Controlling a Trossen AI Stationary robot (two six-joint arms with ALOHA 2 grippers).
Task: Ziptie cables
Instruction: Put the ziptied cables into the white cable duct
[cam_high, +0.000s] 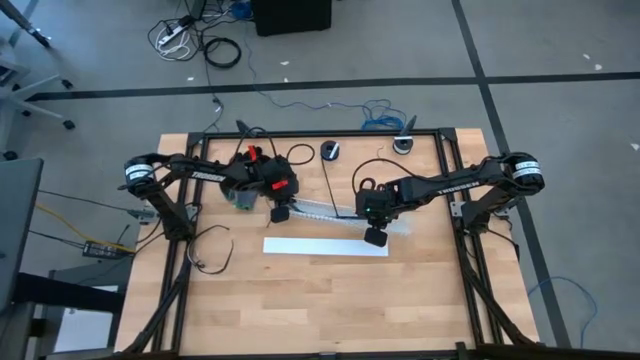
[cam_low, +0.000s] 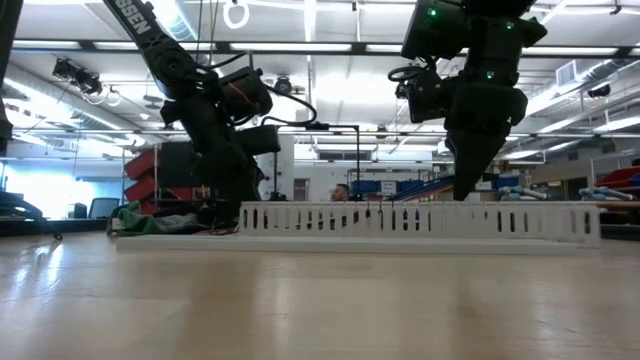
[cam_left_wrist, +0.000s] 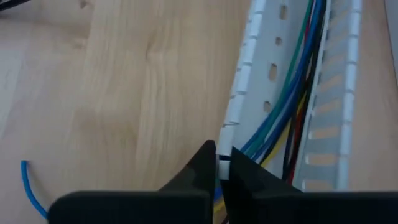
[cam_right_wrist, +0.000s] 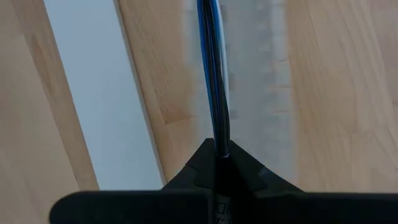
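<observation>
A white slotted duct (cam_high: 330, 212) (cam_low: 420, 220) lies slanting across the table's middle. The cables (cam_left_wrist: 292, 93) run along inside it as blue, green, yellow, red and black wires. My left gripper (cam_high: 281, 213) (cam_left_wrist: 217, 163) is at the duct's left end, shut on its side wall. My right gripper (cam_high: 376, 236) (cam_low: 465, 190) (cam_right_wrist: 219, 152) stands over the duct's right part, shut on a thin bundle of the cables (cam_right_wrist: 211, 62). A greenish module (cam_high: 240, 198) lies by the left gripper. My left gripper pinches the upper edge of the duct's slotted side wall (cam_left_wrist: 225, 167) between its two fingertips, one inside the channel beside the wires and one outside. The fingers come from above. The duct rests flat on the table. My right gripper pinches the gathered wires (cam_right_wrist: 219, 140) between its two fingers, which point down from above. The bundle runs on from the fingertips as one tight dark and blue strand toward the blurred duct (cam_right_wrist: 261, 74) beneath.
A flat white cover strip (cam_high: 325, 246) (cam_right_wrist: 93, 93) lies on the table just near of the duct. A loose black cable loop (cam_high: 210, 255) sits toward the left edge. Two small round objects (cam_high: 330, 150) (cam_high: 403, 145) rest at the far edge. A short blue wire (cam_left_wrist: 31, 186) lies by the left gripper.
</observation>
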